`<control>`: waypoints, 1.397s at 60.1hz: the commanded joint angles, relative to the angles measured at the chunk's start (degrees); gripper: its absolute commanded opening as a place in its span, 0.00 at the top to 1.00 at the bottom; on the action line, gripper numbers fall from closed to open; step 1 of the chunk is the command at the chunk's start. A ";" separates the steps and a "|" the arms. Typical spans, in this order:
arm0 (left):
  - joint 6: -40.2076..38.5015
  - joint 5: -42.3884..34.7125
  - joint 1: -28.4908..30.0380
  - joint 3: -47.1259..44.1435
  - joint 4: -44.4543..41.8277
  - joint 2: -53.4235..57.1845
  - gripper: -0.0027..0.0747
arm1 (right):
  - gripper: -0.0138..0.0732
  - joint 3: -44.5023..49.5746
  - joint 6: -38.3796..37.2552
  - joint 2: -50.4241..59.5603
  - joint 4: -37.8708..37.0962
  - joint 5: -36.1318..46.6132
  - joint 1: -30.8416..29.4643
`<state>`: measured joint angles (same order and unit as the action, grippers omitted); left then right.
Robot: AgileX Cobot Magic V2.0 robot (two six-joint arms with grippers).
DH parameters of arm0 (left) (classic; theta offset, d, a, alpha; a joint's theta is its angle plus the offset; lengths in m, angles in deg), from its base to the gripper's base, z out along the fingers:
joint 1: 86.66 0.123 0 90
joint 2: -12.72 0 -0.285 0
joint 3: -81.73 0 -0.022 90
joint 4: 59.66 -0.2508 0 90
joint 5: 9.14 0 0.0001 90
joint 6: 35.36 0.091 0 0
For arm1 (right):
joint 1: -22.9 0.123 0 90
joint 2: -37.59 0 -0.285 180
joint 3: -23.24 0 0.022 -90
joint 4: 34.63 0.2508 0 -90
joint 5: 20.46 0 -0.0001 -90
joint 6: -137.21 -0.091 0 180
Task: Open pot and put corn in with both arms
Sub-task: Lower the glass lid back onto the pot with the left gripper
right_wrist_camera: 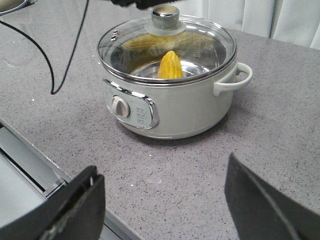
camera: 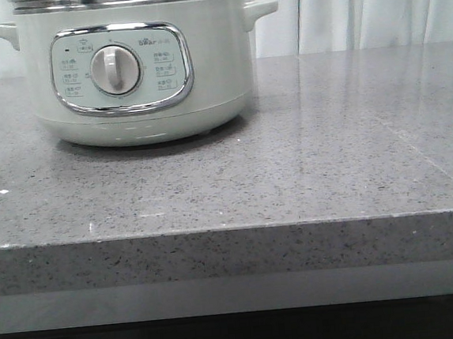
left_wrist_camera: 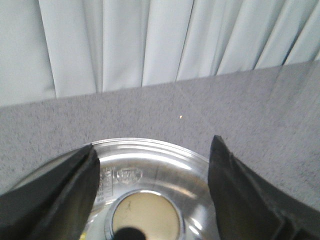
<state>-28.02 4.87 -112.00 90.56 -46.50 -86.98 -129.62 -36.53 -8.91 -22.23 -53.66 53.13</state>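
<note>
The pale grey-green pot (camera: 217, 59) stands at the back left of the counter, its white dial (camera: 115, 70) facing front. In the right wrist view the pot (right_wrist_camera: 190, 110) wears its glass lid (right_wrist_camera: 205, 45), and the yellow corn (right_wrist_camera: 170, 65) stands inside under the glass. My left gripper (left_wrist_camera: 154, 150) is open directly above the lid (left_wrist_camera: 165, 165), its fingers on either side of the lid knob (left_wrist_camera: 145, 215) without touching it. My right gripper (right_wrist_camera: 162, 167) is open and empty over bare counter, well short of the pot.
A black cable (right_wrist_camera: 65, 55) hangs from my left arm above the grey speckled counter (camera: 328, 153) beside the pot. The counter's front edge (camera: 232, 228) runs across the near side. White curtains (camera: 371, 6) hang behind.
</note>
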 commanded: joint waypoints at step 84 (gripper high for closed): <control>-0.13 17.06 -0.32 -40.12 -4.45 59.84 0.66 | 0.61 -1.35 0.11 0.24 0.05 3.43 -0.40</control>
<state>-28.02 26.98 -112.00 49.10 -51.79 -26.97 -129.62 -36.58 -8.91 -22.23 -53.93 53.13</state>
